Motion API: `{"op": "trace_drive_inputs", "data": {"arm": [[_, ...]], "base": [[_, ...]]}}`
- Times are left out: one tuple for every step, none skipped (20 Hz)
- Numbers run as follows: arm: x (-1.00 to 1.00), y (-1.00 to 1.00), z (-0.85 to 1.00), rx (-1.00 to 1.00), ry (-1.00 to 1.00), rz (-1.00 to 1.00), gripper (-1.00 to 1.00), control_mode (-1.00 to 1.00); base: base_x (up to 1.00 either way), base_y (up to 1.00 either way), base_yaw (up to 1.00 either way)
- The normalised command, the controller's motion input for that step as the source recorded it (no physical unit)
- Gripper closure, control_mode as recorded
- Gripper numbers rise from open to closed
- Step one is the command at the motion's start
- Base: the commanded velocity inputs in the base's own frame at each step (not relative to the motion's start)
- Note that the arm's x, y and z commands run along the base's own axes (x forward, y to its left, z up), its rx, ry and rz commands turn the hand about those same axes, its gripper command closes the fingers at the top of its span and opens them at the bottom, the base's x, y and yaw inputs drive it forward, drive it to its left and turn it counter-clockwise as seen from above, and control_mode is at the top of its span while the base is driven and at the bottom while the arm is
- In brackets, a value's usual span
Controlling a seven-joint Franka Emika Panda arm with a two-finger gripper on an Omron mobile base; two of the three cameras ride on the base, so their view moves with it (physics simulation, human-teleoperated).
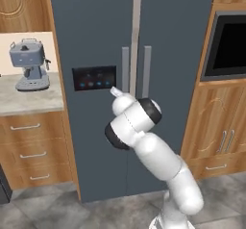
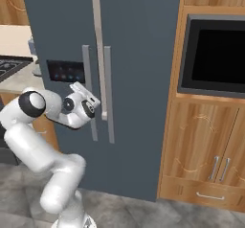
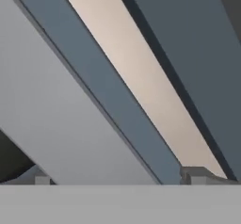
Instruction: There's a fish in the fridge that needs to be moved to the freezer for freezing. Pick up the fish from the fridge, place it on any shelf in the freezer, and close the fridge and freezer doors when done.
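While both doors (image 1: pixel 132 79) are shut, the fish is somewhere behind the right one, so I cannot see where it lies. Going left to right: a coffee machine (image 1: pixel 30 65) stands on the worktop (image 1: pixel 29 98) near its right edge, beside the freezer (image 1: pixel 91 55) with its black panel (image 1: pixel 94 78). Then come the two grey handles (image 2: pixel 88 90) either side of the centre seam, then the plain fridge (image 1: pixel 178 55), then a dark oven (image 2: pixel 215 54) in the wooden cabinets. My gripper (image 3: pixel 117 180) is up against the freezer handle, fingers (image 3: pixel 197 176) spread wide apart, holding nothing; the bar runs between them in the hand view. I judge the fish light, thin and probably slick, best pinched across its body, not the tail. The handle is stiff and should take a firm squeeze.
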Motion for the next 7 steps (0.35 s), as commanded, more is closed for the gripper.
{"op": "trace_drive_inputs", "data": {"arm": [[0.59, -0.69, 0.00, 0.15, -0.01, 0.17, -1.00, -1.00], [0.61, -0.69, 0.00, 0.15, -0.01, 0.18, -1.00, -1.00], [0.64, -0.72, 0.00, 0.16, -0.01, 0.19, -1.00, -1.00], [0.66, -0.72, 0.00, 0.17, 0.00, 0.20, -1.00, -1.00], [0.62, -0.74, 0.00, 0.17, 0.00, 0.22, -1.00, -1.00], [0.59, -0.71, 0.00, 0.17, 0.00, 0.25, -1.00, -1.00], [0.57, -0.77, 0.00, 0.17, 0.00, 0.30, -1.00, -1.00]], "base": [[0.00, 0.00, 0.00], [0.00, 0.00, 0.00], [0.00, 0.00, 0.00], [0.00, 0.00, 0.00], [0.00, 0.00, 0.00], [0.00, 0.00, 0.00], [0.00, 0.00, 0.00]]}}
